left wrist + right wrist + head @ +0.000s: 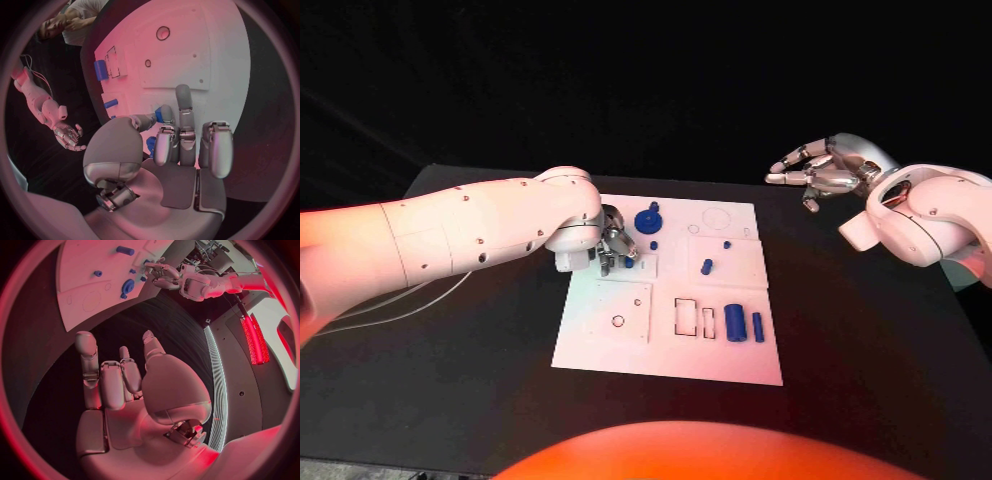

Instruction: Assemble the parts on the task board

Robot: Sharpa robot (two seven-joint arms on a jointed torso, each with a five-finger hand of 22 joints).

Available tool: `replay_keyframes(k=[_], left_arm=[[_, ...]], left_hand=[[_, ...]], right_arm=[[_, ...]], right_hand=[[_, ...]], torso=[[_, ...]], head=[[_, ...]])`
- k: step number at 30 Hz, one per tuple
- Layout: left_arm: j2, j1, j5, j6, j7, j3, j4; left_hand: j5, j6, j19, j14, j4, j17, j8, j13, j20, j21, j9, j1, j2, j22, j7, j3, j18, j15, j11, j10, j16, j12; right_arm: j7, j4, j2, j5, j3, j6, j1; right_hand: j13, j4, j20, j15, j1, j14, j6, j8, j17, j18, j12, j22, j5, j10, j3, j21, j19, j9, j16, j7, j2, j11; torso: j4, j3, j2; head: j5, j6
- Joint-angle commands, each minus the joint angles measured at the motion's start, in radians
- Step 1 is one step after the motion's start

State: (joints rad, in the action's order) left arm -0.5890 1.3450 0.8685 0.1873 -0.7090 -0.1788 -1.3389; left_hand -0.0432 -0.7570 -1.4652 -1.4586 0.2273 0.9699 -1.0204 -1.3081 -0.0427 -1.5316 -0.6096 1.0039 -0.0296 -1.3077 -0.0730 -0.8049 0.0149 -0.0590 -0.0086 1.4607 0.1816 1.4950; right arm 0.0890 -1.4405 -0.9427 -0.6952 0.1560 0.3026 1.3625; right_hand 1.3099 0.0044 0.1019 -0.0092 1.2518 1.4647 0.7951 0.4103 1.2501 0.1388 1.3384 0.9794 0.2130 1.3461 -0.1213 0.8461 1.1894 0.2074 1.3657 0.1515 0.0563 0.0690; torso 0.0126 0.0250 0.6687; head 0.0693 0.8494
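Note:
The white task board (596, 345) lies in the middle of the black table. My left hand (607, 245) is low over the board's far left part and pinches a small blue part (160, 115) between thumb and a finger, just above the board. A blue knob-shaped part (648, 218) stands just beyond that hand. Small blue pieces (707, 266) lie in the board's middle, and two blue cylinders (734, 320) lie nearer its front right. My right hand (822, 172) hangs in the air beyond the board's far right corner, fingers apart and holding nothing.
A small round hole edged in black is in the board's front left panel, beside rectangular cutouts (685, 316). A round outline (715, 218) marks the far right corner. Bare black table (877, 340) surrounds the board.

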Motion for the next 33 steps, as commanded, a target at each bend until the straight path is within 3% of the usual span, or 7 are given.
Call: replay_keyframes(k=[1,10,16,28,33], left_arm=[[0.002,0.001,0.008,0.026,-0.034,0.001,0.0],[0.001,0.001,0.009,0.039,-0.038,0.001,0.002],[0.001,0.001,0.01,0.031,-0.043,0.001,0.004],[-0.001,0.001,0.009,0.011,-0.048,0.001,0.009],[-0.001,0.001,0.009,0.012,-0.049,0.002,0.01]], left_hand=[[-0.005,0.017,-0.068,-0.005,-0.115,0.002,-0.006,-0.115,0.004,0.0,-0.003,-0.007,-0.01,-0.198,0.022,-0.109,0.003,0.002,-0.005,0.007,-0.006,0.005],[-0.004,0.012,-0.069,-0.006,-0.125,0.003,-0.012,-0.119,0.004,-0.001,-0.008,-0.033,-0.057,-0.201,0.025,-0.06,0.002,0.001,-0.006,0.011,-0.006,0.008],[-0.004,-0.003,-0.072,-0.007,-0.093,0.004,-0.01,-0.123,0.005,-0.004,-0.006,-0.08,-0.083,-0.206,0.029,0.018,0.0,0.0,-0.008,0.015,-0.007,0.01],[-0.004,-0.021,-0.078,-0.008,-0.025,0.006,-0.002,-0.129,0.007,-0.01,-0.002,-0.124,-0.094,-0.216,0.032,0.139,-0.002,-0.002,-0.011,0.02,-0.009,0.013],[-0.004,-0.023,-0.079,-0.009,-0.012,0.006,0.0,-0.131,0.008,-0.011,-0.002,-0.123,-0.096,-0.216,0.033,0.162,-0.002,-0.003,-0.011,0.021,-0.01,0.014]], right_arm=[[0.001,-0.001,-0.001,-0.009,0.0,-0.01,0.0],[0.002,-0.002,-0.002,-0.009,0.0,-0.01,0.0],[0.002,-0.001,-0.002,-0.009,0.0,-0.009,0.0],[0.003,0.0,-0.001,-0.009,0.0,-0.008,0.0],[0.003,0.001,-0.001,-0.009,0.0,-0.008,0.0]], right_hand=[[0.014,-0.001,0.0,0.002,0.0,0.026,-0.006,0.005,-0.001,0.017,0.0,-0.001,0.004,0.003,-0.007,-0.003,-0.007,0.001,-0.006,-0.001,0.005,-0.001],[0.014,-0.001,0.0,0.002,0.001,0.026,-0.007,0.006,-0.002,0.017,0.0,-0.001,0.006,0.003,-0.008,-0.003,-0.007,0.001,-0.007,-0.001,0.005,-0.001],[0.013,-0.001,0.0,0.002,0.001,0.026,-0.007,0.007,-0.002,0.017,-0.001,-0.002,0.007,0.002,-0.008,-0.005,-0.008,0.001,-0.007,-0.001,0.005,-0.001],[0.011,0.0,0.0,0.002,-0.001,0.025,-0.008,0.008,-0.004,0.018,-0.003,-0.004,0.008,0.001,-0.011,-0.009,-0.009,0.001,-0.009,-0.001,0.004,-0.001],[0.011,0.0,0.0,0.002,-0.001,0.025,-0.008,0.008,-0.004,0.018,-0.003,-0.004,0.008,0.001,-0.011,-0.009,-0.009,0.001,-0.009,-0.001,0.004,-0.001]], torso=[[-0.0006,0.0002,0.0],[-0.0008,0.0005,-0.001],[-0.0008,0.0004,0.0],[-0.0006,0.0008,0.0],[-0.0007,0.0007,0.0]], head=[[0.0,0.003],[-0.001,0.003],[0.0,0.002],[0.0,0.001],[-0.001,0.001]])
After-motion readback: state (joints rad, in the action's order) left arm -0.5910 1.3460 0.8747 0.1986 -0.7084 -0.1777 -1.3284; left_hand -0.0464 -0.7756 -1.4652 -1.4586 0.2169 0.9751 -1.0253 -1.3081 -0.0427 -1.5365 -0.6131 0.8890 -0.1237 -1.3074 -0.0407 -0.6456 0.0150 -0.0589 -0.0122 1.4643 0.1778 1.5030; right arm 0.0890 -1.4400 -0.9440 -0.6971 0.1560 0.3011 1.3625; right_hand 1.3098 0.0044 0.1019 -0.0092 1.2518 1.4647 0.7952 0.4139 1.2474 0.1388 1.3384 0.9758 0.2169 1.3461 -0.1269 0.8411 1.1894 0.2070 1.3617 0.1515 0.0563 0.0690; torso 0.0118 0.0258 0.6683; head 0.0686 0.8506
